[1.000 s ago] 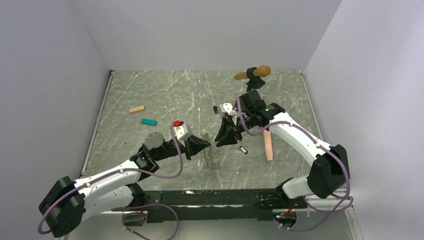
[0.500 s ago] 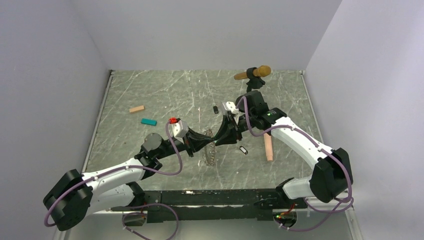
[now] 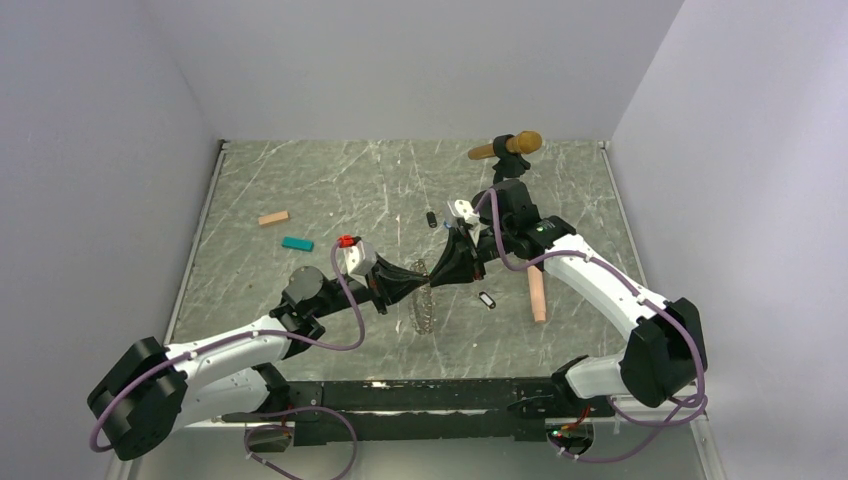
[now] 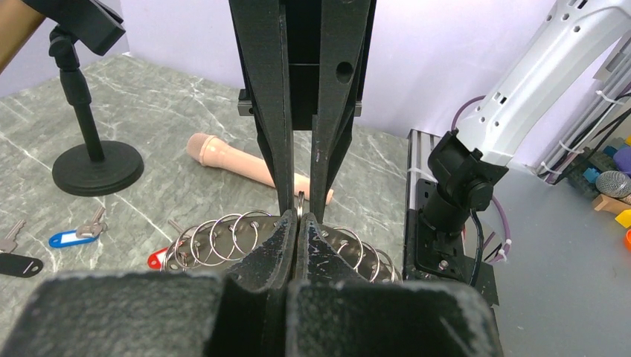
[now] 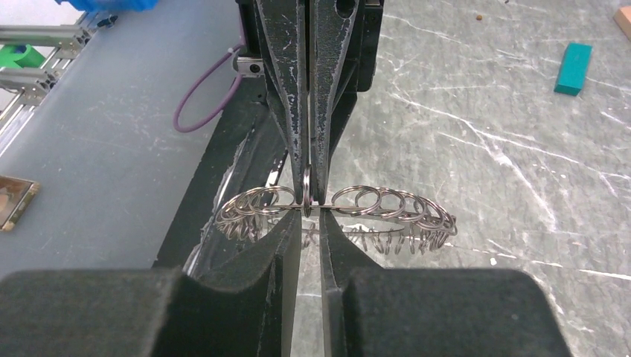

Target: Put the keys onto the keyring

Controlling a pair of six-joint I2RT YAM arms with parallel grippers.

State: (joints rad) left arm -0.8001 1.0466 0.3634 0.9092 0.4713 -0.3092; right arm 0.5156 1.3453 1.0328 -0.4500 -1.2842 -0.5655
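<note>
The large grey metal keyring [image 5: 387, 202], its rim strung with small wire loops, is held on edge mid-table between your grippers. Expect it to be light, stiff and slippery, so grip the bare rim wire. Your left gripper [image 4: 299, 223] is clenched on it. The right gripper [image 5: 311, 223] has narrowed around it, but I cannot tell whether it pinches.

on the grey marbled surface [image 3: 330, 180]: a gold-headed microphone [image 3: 518, 143] tilted in a round-based black stand [image 4: 97, 165] at the far edge, a peach microphone [image 3: 538, 292] lying flat on the right, a tan wooden block [image 3: 273, 217] and, near it but apart, a teal block [image 3: 297, 243] on the left.
</note>
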